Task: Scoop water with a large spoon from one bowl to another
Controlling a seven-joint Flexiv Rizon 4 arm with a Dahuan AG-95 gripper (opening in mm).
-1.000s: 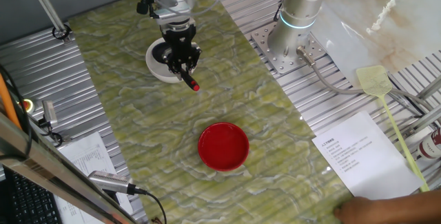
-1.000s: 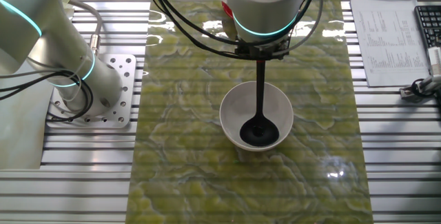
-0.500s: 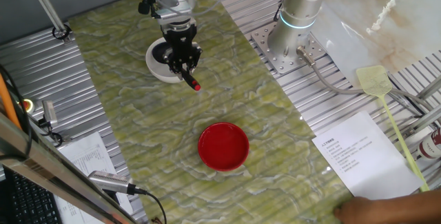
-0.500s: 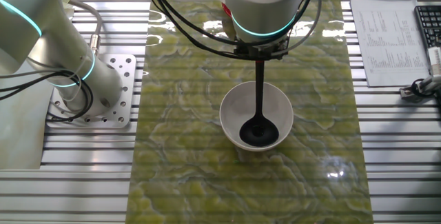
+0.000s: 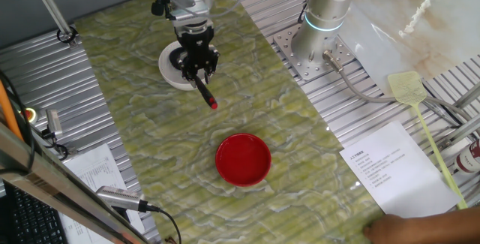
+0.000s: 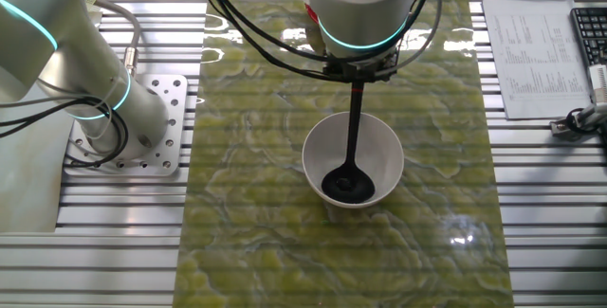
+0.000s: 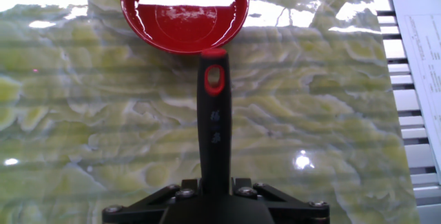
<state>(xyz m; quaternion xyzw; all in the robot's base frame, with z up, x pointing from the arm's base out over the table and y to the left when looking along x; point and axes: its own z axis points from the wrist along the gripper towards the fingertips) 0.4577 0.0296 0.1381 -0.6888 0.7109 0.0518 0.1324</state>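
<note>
gripper (image 5: 196, 62) clamped on large spoon (image 6: 351, 142) handle, red tip pointing toward 5 o'clock in one fixed view. scoop sits low inside white bowl (image 6: 379, 140). red bowl (image 5: 243, 159) well apart at 5 o'clock on green mat (image 5: 135, 109).

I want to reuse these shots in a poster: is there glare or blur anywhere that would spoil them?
Hand view: bright light streaks glare off the glossy red bowl and the table; the ladle handle is sharp. The other fixed view: white glints on the table near the top edge, and the arm close to the camera looks soft. One fixed view: even light, but a bright glare streak on the marble sheet at the top right.
</note>
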